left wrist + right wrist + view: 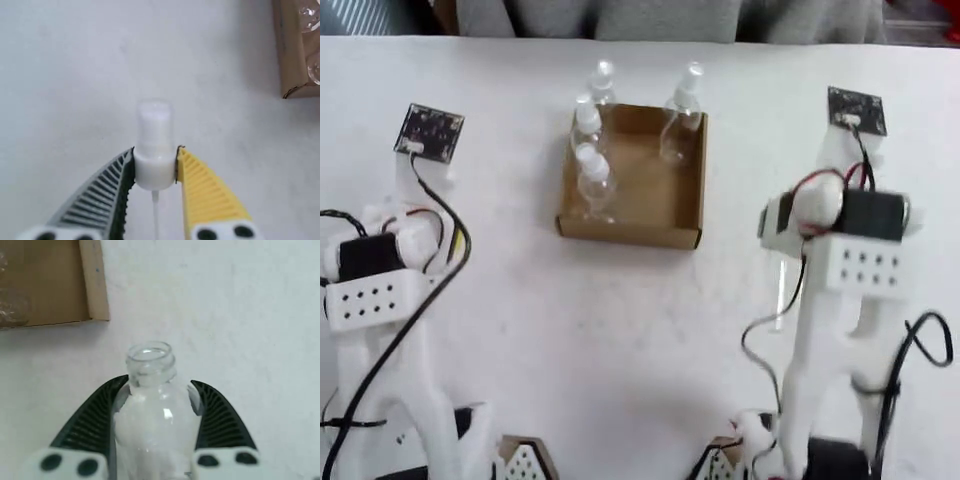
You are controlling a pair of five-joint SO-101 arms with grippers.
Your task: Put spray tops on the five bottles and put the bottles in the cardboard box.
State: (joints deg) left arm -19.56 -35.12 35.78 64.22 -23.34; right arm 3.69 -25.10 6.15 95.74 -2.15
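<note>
Holding spray top [154,125], left gripper [155,150]; right gripper [159,382], seemingly empty bottle [150,422].

You're looking down on a white desk [620,340], matte and faintly speckled, and it spreads across most of the high view. The light on it is soft and even, and the shadows are pale and short. The desk's far edge runs straight across the top of that view. Beyond it you get a narrow strip of room: grey shapes [670,15] in the middle, a blue-white striped patch [350,12] in the left corner, a bit of brown [445,12] beside it, and a touch of red [932,12] far right. You can't tell what those are.
</note>
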